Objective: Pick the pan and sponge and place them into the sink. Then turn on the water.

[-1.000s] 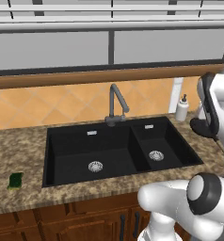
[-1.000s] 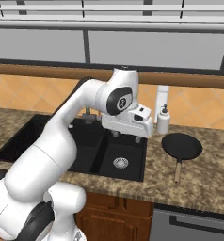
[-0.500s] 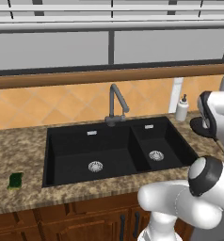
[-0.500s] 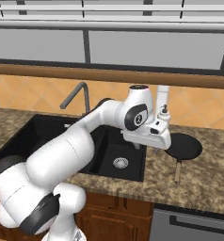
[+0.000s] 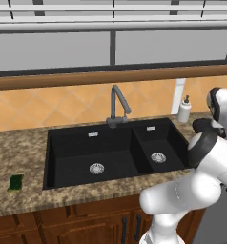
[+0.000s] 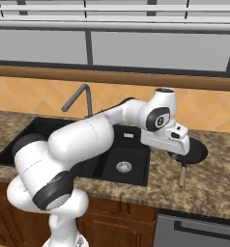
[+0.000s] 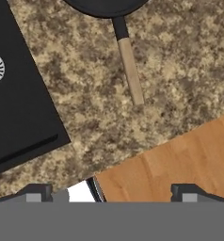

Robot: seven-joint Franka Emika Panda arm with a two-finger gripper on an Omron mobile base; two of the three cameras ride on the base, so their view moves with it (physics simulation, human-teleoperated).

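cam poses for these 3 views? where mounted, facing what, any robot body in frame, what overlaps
Left base view: behind the arm's left, facing the black double-basin sink and small dark green sponge; white arm at lower right.
Right base view: behind its right, facing the sink and round black wooden-handled pan; arm from lower left.
Hand view: on the hand, looking down at the pan handle; open gripper at bottom.
All three show the sink.

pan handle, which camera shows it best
The hand view: the pan handle runs bare and whole across the counter, with nothing over it. The right base view gives nearly all of it poking out below the arm's hand, small. In the left base view I can't pick it out behind the arm.
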